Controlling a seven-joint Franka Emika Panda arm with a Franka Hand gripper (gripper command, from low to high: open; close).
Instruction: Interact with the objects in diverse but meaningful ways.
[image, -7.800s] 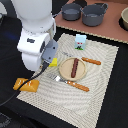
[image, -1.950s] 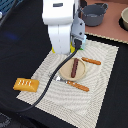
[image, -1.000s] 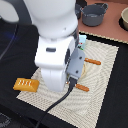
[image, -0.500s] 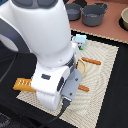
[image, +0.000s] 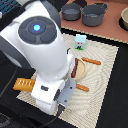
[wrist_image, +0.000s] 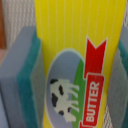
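Striped beige mat on dark surface; claw pads flanking flat yellow red-labelled butter box, apparently pinching it to set it down.

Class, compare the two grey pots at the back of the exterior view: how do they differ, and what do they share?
The pot further to the exterior view's left looks smaller and shallower; the other pot looks wider and deeper. The smaller pot lies nearer the robot arm; the larger sits nearer the frame's right edge. Both are dark grey, round, open-topped, and stand upright side by side.
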